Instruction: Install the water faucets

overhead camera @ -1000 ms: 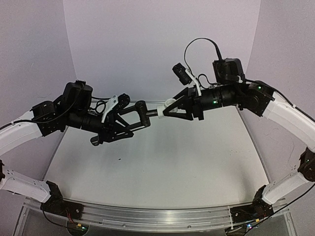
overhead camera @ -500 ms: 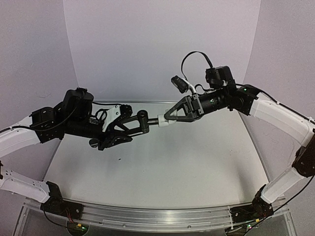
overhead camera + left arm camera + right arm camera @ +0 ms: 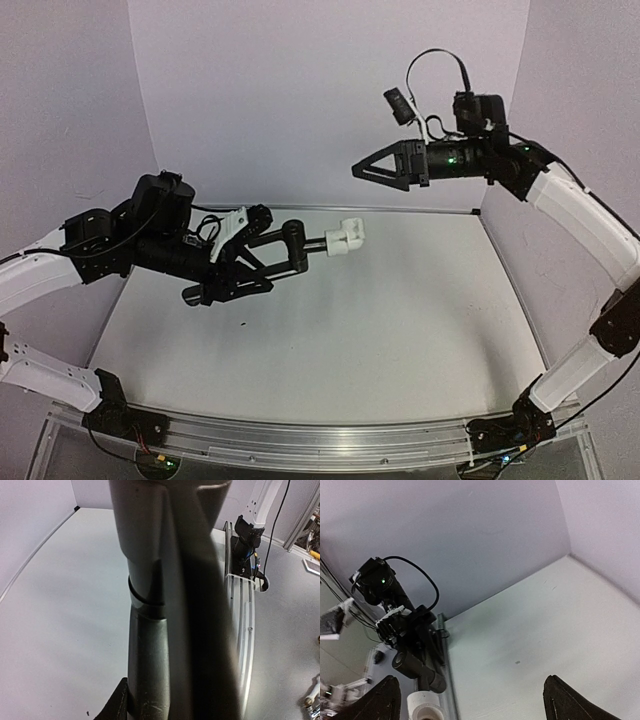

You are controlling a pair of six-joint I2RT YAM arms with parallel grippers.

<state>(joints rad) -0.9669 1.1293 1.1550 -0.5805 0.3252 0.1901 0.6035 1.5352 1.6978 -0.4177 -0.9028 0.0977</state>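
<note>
One relation counts: the left gripper (image 3: 292, 242), jaws narrow on the black pipe (image 3: 314, 241), holds it level above the counter (image 3: 400, 330), white fitting (image 3: 346, 237) on the end pointing right, while the right gripper (image 3: 360, 168), jaws wide and empty, hovers apart, above and right of that fitting.

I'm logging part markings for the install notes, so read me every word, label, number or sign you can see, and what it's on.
None: no readable text in any view.
The white fitting, black pipe, left gripper and right gripper show no markings.
The clutter beyond the aluminium rail in the left wrist view is too blurred to read.
</note>
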